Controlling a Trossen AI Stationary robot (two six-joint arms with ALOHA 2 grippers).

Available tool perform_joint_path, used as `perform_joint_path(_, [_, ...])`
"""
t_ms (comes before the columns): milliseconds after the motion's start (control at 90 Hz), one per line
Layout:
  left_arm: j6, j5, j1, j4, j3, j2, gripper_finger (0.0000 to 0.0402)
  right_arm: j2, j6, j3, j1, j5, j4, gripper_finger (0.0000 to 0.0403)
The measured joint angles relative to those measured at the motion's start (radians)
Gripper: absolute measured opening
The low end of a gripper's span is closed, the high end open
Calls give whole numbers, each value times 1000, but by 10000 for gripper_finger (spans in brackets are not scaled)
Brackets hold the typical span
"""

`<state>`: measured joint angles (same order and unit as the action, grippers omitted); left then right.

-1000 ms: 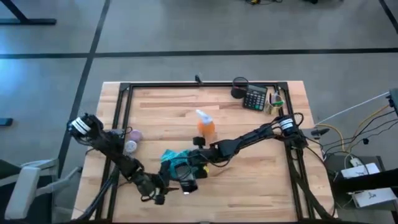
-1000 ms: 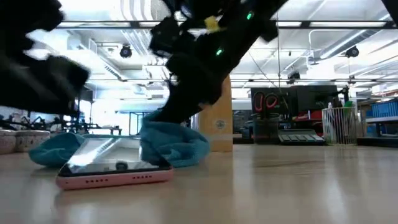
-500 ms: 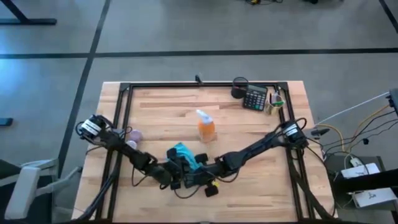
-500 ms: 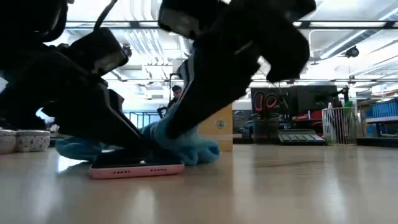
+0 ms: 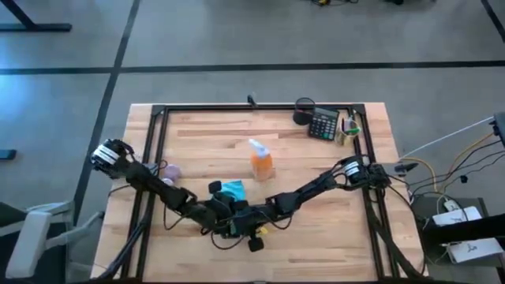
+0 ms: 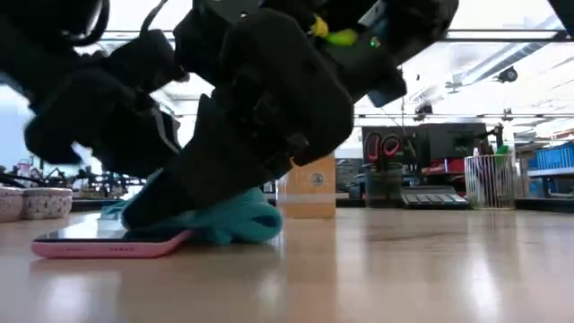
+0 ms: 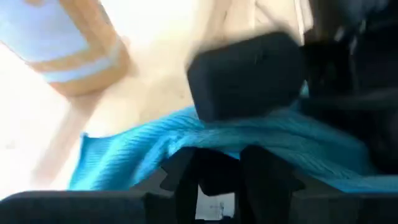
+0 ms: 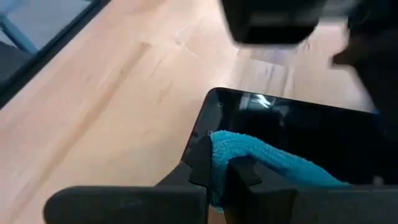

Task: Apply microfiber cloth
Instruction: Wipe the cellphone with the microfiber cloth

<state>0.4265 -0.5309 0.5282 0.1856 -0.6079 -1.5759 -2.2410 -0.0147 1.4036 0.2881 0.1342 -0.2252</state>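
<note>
We judge the microfiber cloth [image 8: 258,163] soft, light and easily bunched, best pinched at a fold. It lies on the phone [image 8: 323,134] at the desk's [image 5: 316,166] near middle, clamped by the right end effector [image 8: 219,171]. Whether the left end effector [image 7: 217,167] grips, we cannot tell; the arms hide the cloth's spread.

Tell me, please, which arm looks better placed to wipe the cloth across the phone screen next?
Probably the right: its gripper pinches the microfiber cloth directly over the phone's dark screen. The left gripper sits at the cloth's edge beside it.
</note>
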Motion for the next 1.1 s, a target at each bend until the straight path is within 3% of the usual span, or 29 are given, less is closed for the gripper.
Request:
perform_joint_path(111, [127,112,42,-195,0,102,104,4,7,-10,-17,-2,0,0])
perform_joint_path(189, [187,140,108,-236,0,148,100,6,16,-10,-26,-6,2,0])
perform_joint_path(289, [216,146,195,-196,13,140,98,6,19,-7,-38,-15,3,0])
perform_joint_path(411, [249,144,240,-34,16,34,98,6,34,-7,-45,-71,0,0])
perform_joint_path(544, [260,100,224,97,12,-128,98,8,35,-7,-46,-134,-14,0])
perform_joint_path(656, [318,83,201,107,3,-208,98,8,29,-8,-47,-139,-24,0])
perform_joint_path(900, [309,-70,192,106,2,-236,95,7,-10,-8,-40,-135,-62,0])
perform_joint_path(1100, [288,-106,174,106,3,-237,85,-1,-50,-8,-8,-216,-98,0])
